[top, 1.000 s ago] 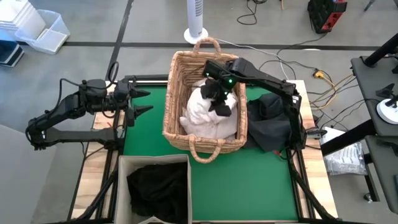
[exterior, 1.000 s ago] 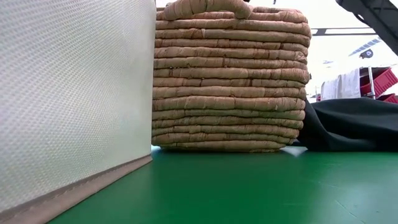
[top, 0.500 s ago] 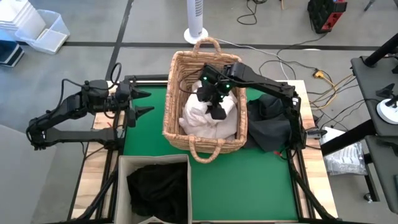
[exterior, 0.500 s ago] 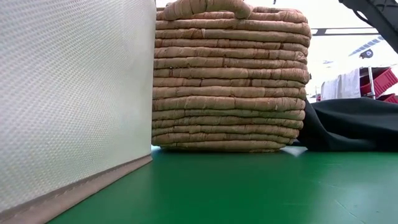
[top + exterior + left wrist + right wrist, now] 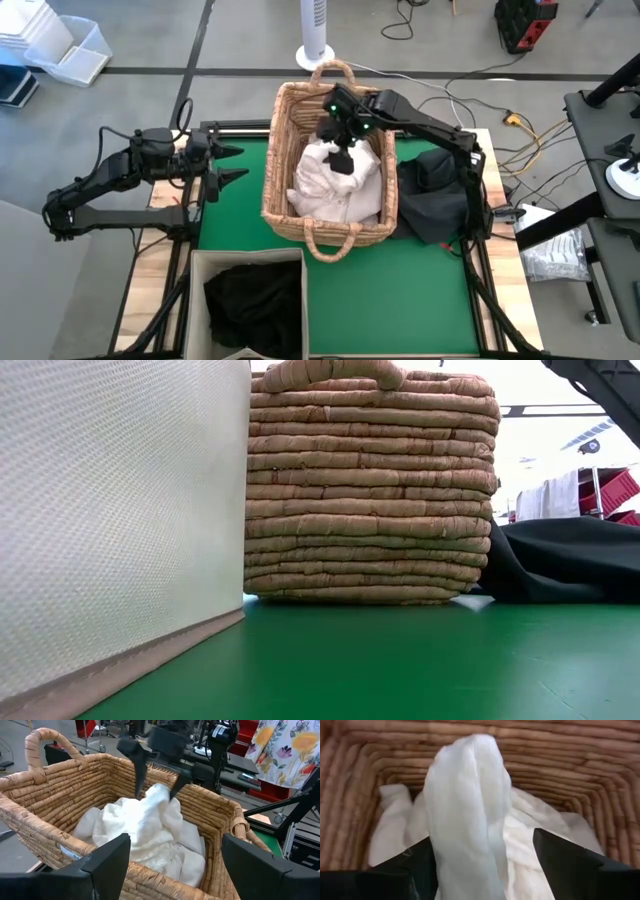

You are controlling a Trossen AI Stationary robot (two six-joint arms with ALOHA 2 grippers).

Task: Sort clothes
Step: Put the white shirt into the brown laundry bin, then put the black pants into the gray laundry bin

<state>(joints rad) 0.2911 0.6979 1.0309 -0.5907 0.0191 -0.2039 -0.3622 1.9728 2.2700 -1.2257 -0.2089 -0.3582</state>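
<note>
Robotics lab: floor cables (image 5: 425,68), equipment racks (image 5: 235,750), pedestal fan (image 5: 314,35).

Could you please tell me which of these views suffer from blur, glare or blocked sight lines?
Low view: the beige fabric bin looms soft-focused, the tan woven wicker basket hides its contents, and the window behind is blown out. Right wrist view: the white cloth, between the open jaws of the right pincer, is bright and nearly featureless. High view: evenly lit, sharp.
</note>
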